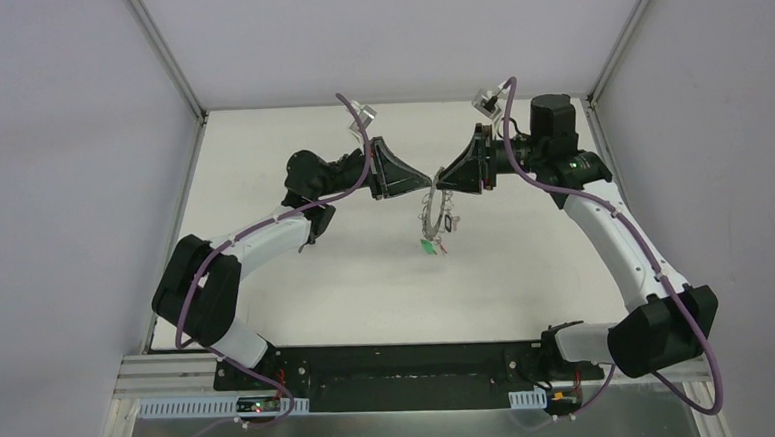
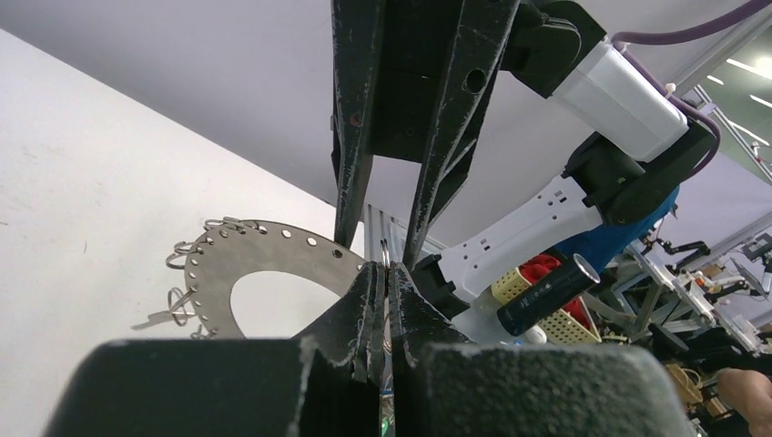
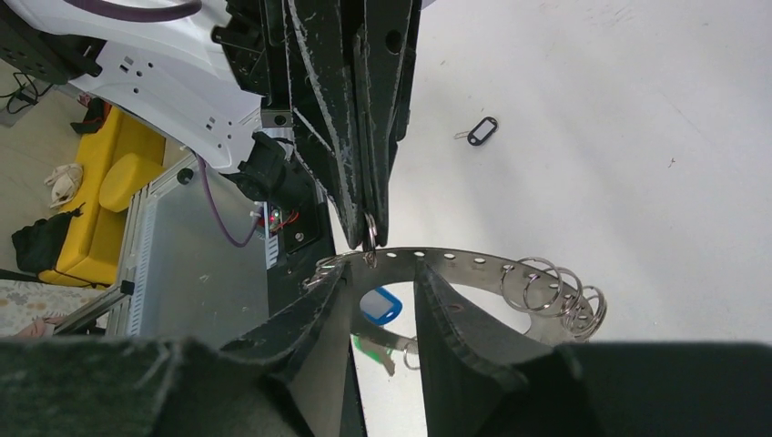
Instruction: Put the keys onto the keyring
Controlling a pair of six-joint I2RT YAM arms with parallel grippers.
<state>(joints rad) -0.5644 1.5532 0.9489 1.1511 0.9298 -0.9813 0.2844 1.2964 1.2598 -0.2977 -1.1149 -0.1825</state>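
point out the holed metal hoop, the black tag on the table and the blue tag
flat grey metal hoop with punched holes (image 3: 460,264): right wrist view, its band
black oval plastic tag (image 3: 482,130): right wrist view, its middle
blue plastic tag (image 3: 380,305): right wrist view, its face

There are two end effectors, left (image 1: 423,179) and right (image 1: 444,179), one keyring (image 3: 473,264), one black tag (image 3: 482,130), one blue tag (image 3: 380,305), one green tag (image 1: 430,246).

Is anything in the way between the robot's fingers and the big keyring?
No, nothing I can see. The left fingers, shut, pinch a small ring right at the keyring, and the right fingers stand open on either side of that spot.
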